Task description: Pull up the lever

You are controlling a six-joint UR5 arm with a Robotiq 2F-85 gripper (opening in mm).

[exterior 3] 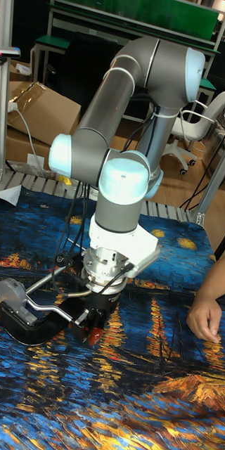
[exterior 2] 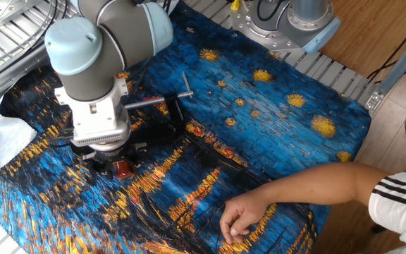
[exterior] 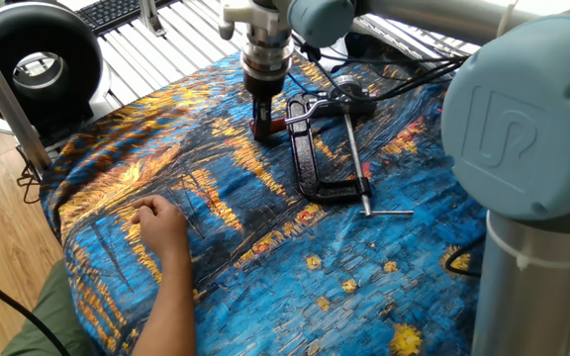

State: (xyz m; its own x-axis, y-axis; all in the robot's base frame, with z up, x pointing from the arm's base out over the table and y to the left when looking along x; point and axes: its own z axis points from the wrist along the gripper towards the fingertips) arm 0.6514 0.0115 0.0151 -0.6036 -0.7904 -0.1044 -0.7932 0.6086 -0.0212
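Gripper (exterior: 263, 127): points straight down over the cloth, at the red-tipped end of the clamp; also seen at (exterior 2: 120, 168) and (exterior 3: 93, 330).
Gripper state: the two fingers stand close together on either side of the lever's red sleeve; they appear clamped on it, with no gap visible beside the sleeve.
Lever (exterior: 278, 123): short silver arm with a dark red sleeve, at the end of the clamp nearest the gripper; the sleeve shows between the fingers at (exterior 2: 122, 169) and (exterior 3: 95, 335).
Lever attitude: lies low, close to the cloth; the exact angle cannot be told.
Clamp (exterior: 310, 163): black C-shaped frame lying flat on the cloth, just beside the gripper; body also at (exterior 2: 166, 121) and (exterior 3: 35, 325).
Threaded rod (exterior: 356, 158): thin silver rod running along the open side of the clamp, ending in a small crossbar at the end far from the gripper.
Cloth (exterior: 265, 247): blue and orange painted pattern, under the clamp.
Person's hand (exterior: 162, 223): rests on the cloth, well apart from the clamp, fingers curled; also at (exterior 2: 242, 215).
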